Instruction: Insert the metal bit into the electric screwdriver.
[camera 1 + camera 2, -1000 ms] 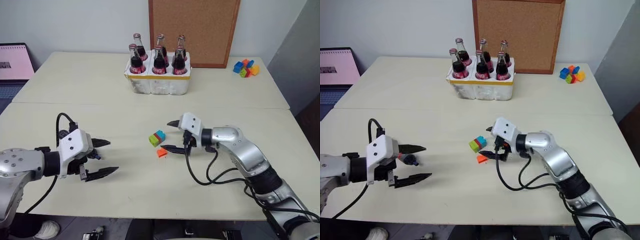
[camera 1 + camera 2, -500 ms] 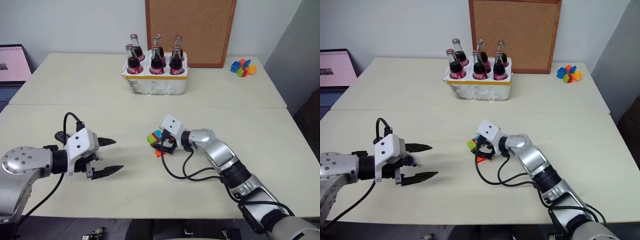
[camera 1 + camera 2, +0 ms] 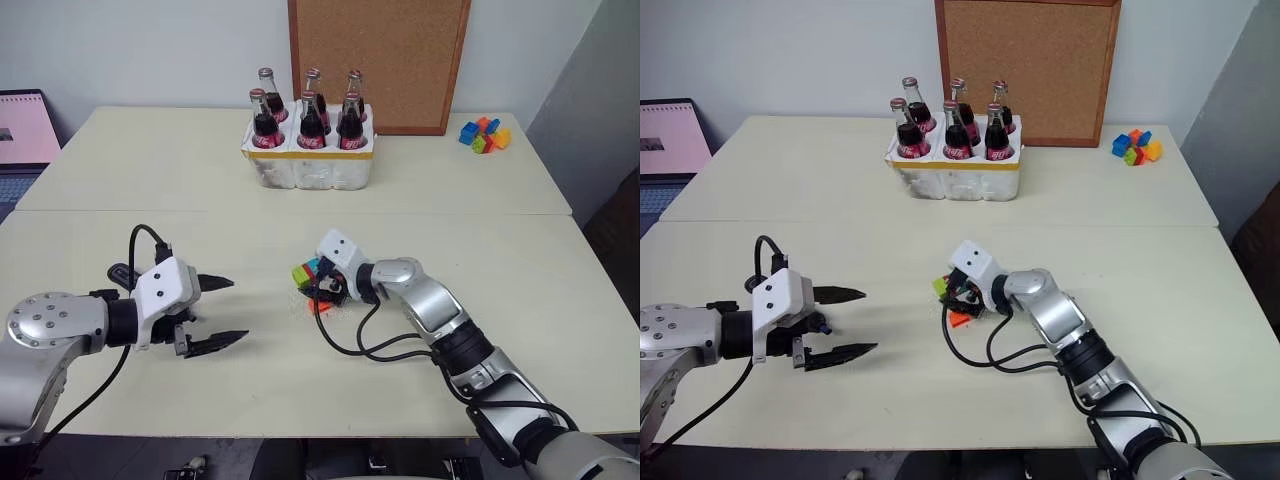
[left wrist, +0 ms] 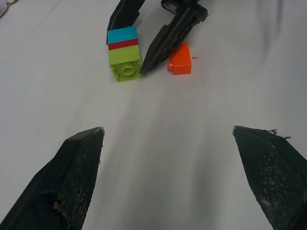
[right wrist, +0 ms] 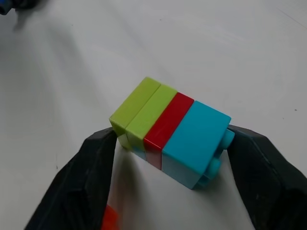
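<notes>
Both right pincer [image 4: 132, 45] fingers now flank the block stack [image 5: 170, 132], narrowed since before; left pincer [image 3: 222, 312] gapes empty.

left arm: bent, low at the left, end effector [image 3: 212, 313] angled down, pointing right, fingers wide apart, empty | right arm: reaching forward and left, end effector [image 3: 318, 285] angled down, fingers either side of a block stack
</notes>
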### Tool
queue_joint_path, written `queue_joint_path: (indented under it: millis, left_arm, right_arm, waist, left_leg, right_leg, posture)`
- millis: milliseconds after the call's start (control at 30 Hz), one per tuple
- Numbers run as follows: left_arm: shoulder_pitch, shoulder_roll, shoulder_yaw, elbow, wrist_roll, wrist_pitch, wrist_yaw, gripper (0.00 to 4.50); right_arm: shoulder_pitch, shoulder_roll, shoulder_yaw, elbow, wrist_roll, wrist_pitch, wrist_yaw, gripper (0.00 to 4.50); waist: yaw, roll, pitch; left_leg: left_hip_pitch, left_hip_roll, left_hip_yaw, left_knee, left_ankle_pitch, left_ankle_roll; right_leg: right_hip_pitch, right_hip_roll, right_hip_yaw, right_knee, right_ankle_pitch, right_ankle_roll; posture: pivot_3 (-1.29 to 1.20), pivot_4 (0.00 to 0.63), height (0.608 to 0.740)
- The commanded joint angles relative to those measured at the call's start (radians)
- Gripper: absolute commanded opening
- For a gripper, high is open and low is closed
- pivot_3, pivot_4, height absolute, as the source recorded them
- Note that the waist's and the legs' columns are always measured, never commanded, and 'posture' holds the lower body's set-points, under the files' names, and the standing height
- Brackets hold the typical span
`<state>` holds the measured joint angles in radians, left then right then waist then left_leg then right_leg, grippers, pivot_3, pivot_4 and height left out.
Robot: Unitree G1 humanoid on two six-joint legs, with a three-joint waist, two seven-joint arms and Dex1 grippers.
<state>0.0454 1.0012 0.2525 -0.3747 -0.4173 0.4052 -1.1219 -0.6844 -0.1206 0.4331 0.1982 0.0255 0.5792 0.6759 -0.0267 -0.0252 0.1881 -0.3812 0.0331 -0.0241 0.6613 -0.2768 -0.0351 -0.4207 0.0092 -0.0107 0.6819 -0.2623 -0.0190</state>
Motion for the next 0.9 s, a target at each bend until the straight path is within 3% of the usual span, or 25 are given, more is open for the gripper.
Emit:
queue_joint_path:
  millis: [33,400,667,900]
  left_arm:
    - [-0.018,-0.003,-0.003,0.006,0.005,-0.023,0.003,4.50]
    - [-0.058,-0.043,-0.027,-0.003,-0.021,-0.014,0.022,4.50]
    - [-0.170,-0.138,-0.099,-0.094,-0.101,0.043,0.077,4.50]
    - [-0.380,-0.329,-0.294,-0.045,-0.089,0.052,0.122,4.50]
  right_arm:
    - [-0.010,0.006,-0.013,-0.032,-0.001,-0.024,0.001,2.99]
    - [-0.006,-0.042,-0.082,-0.133,0.015,-0.018,-0.011,2.99]
    - [0.137,-0.286,-0.343,-0.379,0.051,0.081,-0.045,2.99]
    - [0.317,-0.407,-0.642,-0.320,0.042,0.065,-0.200,2.99]
  waist:
    - [0.000,0.000,0.000]
    - [0.000,0.000,0.000]
    - [0.019,0.000,0.000]
    - [0.025,0.000,-0.001]
  left_leg:
    - [0.000,0.000,0.000,0.000,0.000,0.000]
    - [0.000,0.000,0.000,0.000,0.000,0.000]
    - [-0.002,-0.001,0.000,0.000,0.000,0.000]
    - [-0.001,-0.004,0.002,0.001,0.000,0.000]
  right_leg:
    - [0.000,0.000,0.000,0.000,0.000,0.000]
    - [0.000,0.000,0.000,0.000,0.000,0.000]
    - [0.001,-0.003,0.000,-0.001,0.000,0.001]
    - [0.001,-0.001,0.000,-0.001,0.001,0.002]
  posture:
    - [0.00,0.150,0.740]
    - [0.00,0.150,0.740]
    - [0.00,0.150,0.740]
    - [0.00,0.150,0.740]
